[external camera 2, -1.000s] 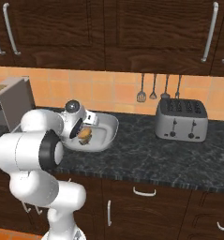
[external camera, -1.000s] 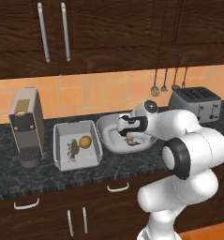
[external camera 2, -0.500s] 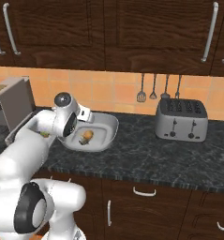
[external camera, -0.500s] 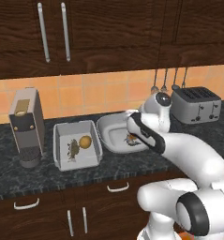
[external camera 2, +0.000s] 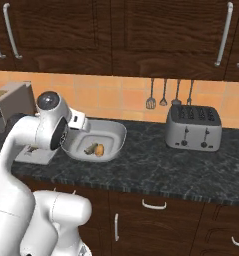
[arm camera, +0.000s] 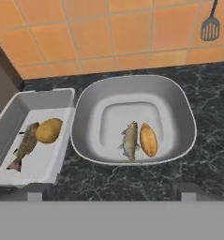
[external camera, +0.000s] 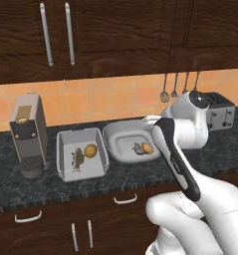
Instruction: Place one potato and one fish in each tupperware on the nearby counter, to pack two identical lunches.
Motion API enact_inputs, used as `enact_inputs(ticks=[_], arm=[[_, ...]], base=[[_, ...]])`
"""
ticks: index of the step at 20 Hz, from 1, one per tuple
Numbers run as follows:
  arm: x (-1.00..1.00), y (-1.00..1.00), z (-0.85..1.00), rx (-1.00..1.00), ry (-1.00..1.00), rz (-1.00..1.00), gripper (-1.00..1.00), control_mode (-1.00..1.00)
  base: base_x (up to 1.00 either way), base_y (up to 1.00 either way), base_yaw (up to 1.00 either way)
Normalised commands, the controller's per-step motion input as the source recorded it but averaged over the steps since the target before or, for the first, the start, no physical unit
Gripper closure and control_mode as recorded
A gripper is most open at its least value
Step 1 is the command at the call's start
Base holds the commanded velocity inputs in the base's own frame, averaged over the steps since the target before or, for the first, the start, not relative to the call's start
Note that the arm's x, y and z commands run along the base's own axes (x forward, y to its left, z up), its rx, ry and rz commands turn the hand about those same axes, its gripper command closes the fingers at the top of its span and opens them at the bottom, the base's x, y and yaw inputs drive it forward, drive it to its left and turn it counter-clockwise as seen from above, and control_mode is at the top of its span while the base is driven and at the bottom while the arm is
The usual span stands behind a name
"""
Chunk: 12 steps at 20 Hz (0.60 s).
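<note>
Gripper [arm camera: 111, 191] spread wide and holding nothing, hovering above both containers on the dark speckled counter [arm camera: 212, 140]. Directly below it, the rounded shallow dish [arm camera: 179, 110], with one fish [arm camera: 130, 139] and one potato [arm camera: 148, 139] lying side by side, not quite touching. Left of the dish, just beside it, the deep square box [arm camera: 19, 105], containing a second fish [arm camera: 24, 145] and a second potato [arm camera: 48, 130], close together.

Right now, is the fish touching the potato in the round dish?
Not touching. In the hand view the fish lies close to the potato, a narrow gap showing.
</note>
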Motion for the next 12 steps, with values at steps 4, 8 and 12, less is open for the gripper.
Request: enact_inputs(ticks=[4,8,12], arm=[[-1.0,0.0,0.53,0.0,0.03,0.08,-1.0,-1.0],[-1.0,0.0,0.6,0.0,0.0,0.11,-1.0,-1.0],[-1.0,0.0,0.6,0.0,0.0,0.06,-1.0,-1.0]], base=[[0.0,0.0,0.0],[0.0,0.0,0.0],[0.0,0.0,0.0]])
